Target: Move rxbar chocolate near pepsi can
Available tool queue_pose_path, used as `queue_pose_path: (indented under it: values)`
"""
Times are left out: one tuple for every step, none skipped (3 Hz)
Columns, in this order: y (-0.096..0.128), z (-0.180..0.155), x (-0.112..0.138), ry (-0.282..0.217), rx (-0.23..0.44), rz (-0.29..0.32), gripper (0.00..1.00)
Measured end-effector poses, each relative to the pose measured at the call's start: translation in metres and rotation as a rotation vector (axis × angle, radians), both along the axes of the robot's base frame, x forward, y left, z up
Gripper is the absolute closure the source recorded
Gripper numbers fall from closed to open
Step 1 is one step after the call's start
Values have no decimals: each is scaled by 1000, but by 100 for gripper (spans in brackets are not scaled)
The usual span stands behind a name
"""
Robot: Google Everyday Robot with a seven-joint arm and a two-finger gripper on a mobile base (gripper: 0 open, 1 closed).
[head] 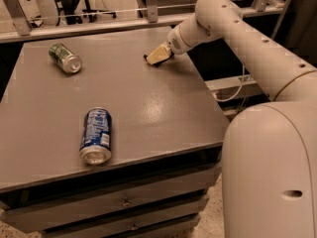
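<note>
Grey table is filling the shot, and the gripper is sitting low at its far right side, right down at the surface, with the white arm reaching in from the right. A dark sliver is peeking out at the gripper's left tip. That is looking like the rxbar, mostly hidden. Whether the gripper is clamping it or just resting on it, I cannot tell. The pepsi can is lying on its side near the front edge, silver end facing us, well apart from the gripper. A green can is lying on its side at the far left. Drawers are showing beneath the table.
</note>
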State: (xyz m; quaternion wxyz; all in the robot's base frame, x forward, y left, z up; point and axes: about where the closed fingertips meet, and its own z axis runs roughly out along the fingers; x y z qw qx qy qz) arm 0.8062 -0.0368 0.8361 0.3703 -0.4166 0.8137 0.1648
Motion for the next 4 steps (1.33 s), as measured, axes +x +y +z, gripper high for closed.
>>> queue_pose_path:
  values:
    - [0,0,0,0,0,0,100]
    - [0,0,0,0,0,0,74]
    - [0,0,0,0,0,0,43]
    - [0,0,0,0,0,0,20]
